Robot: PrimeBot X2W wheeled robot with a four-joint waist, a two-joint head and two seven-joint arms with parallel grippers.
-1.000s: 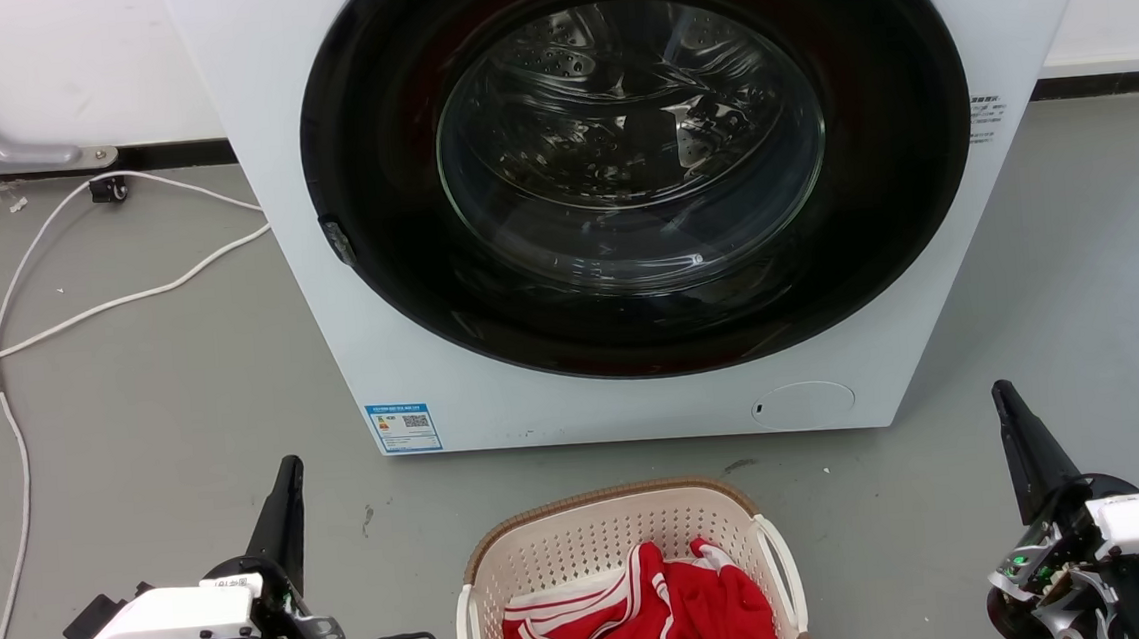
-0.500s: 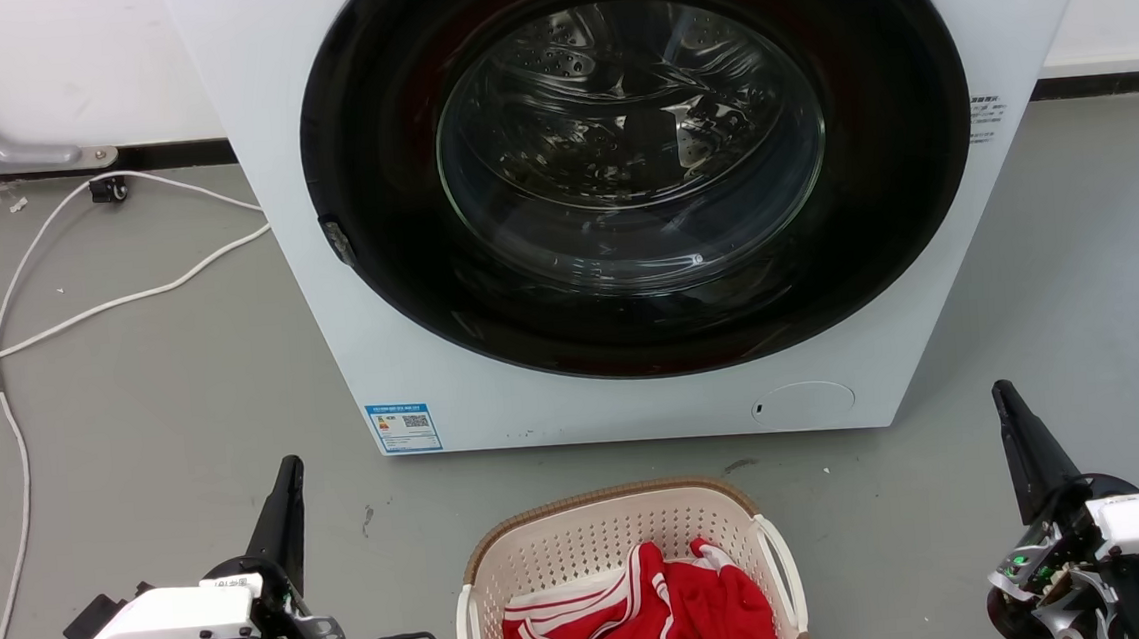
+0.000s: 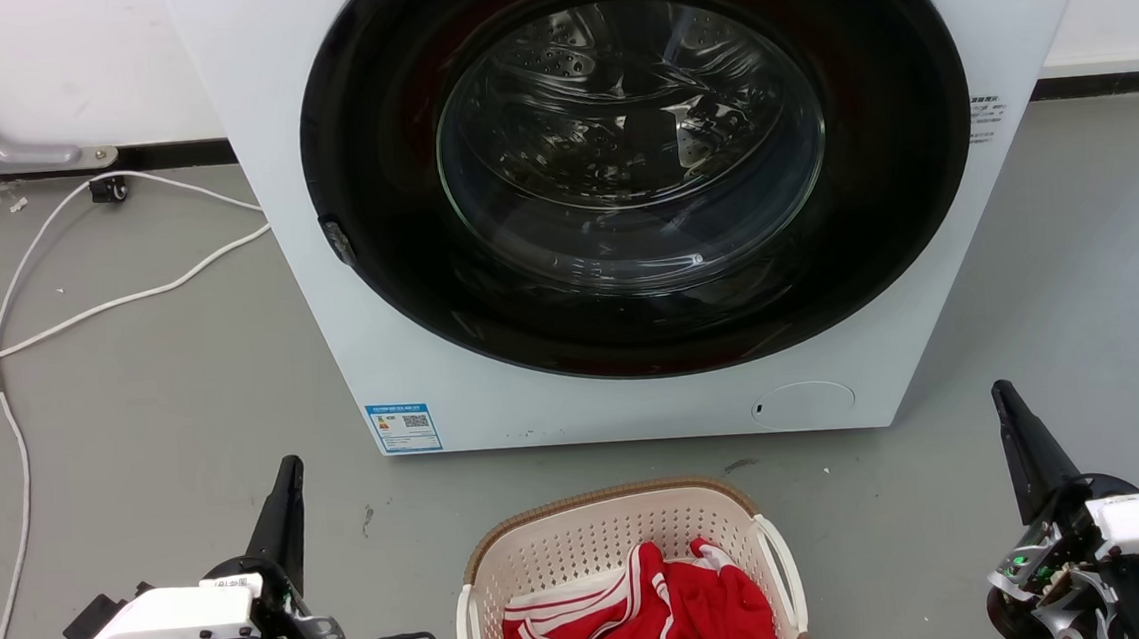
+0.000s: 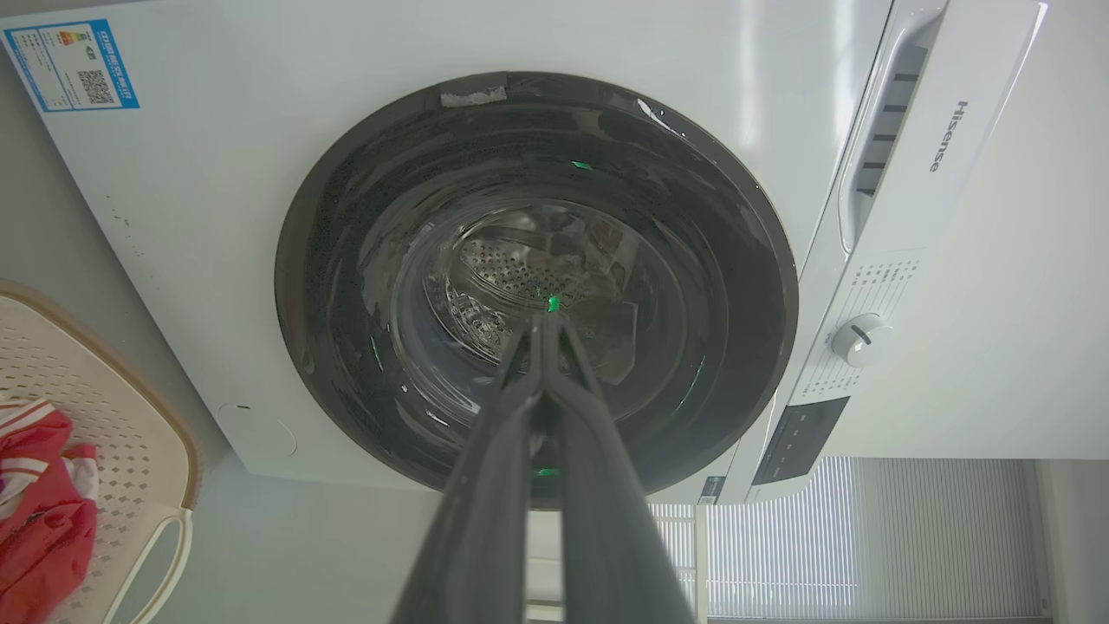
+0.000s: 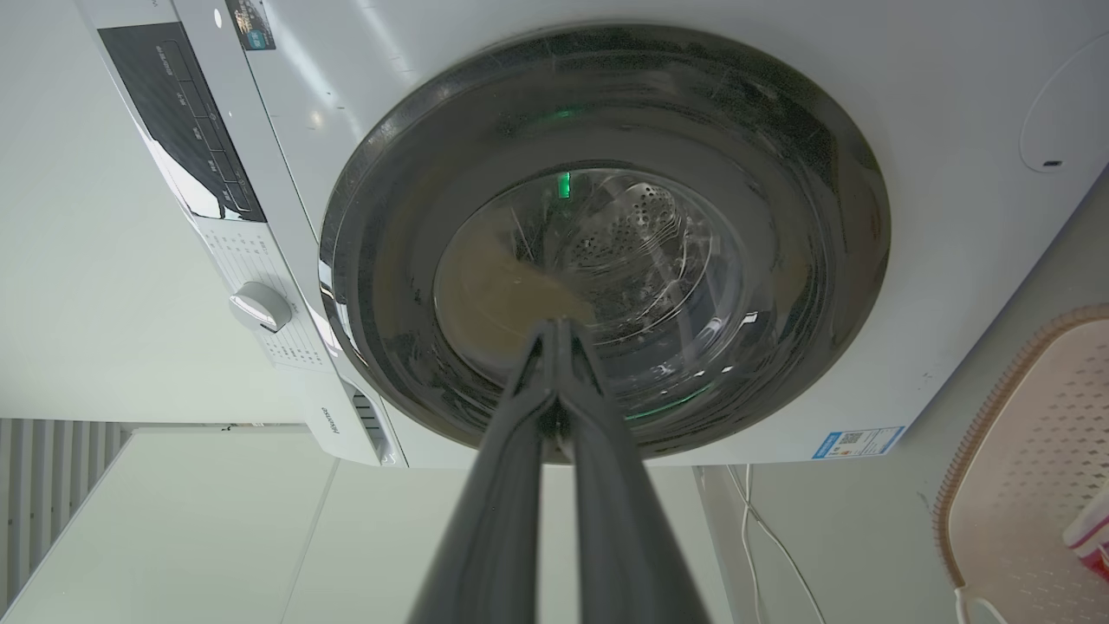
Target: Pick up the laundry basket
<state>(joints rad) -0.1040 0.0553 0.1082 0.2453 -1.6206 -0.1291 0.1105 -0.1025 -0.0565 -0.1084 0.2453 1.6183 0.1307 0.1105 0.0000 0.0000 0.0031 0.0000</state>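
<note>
Nearest, left tool [image 3: 287, 472]: fingers pressed together, nothing held, at the lower left over the grey floor [image 3: 155, 419]. Right tool [image 3: 1002, 391]: likewise closed tight and empty, at the lower right. Laundry basket [image 3: 585, 544]: standing on the floor between the two tools, well apart from each, near the washing machine [image 3: 351, 355]; holds a red garment [image 3: 671, 623] with white stripes. Washing machine: white, with a round dark glass door [image 3: 627, 135]. White cable [image 3: 78, 314]: on the floor to its left.

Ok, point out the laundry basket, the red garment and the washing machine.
laundry basket [image 3: 575, 545], head view, perforated far wall.
red garment [image 3: 691, 622], head view, middle of fabric.
washing machine [image 3: 536, 414], head view, white front panel.
</note>
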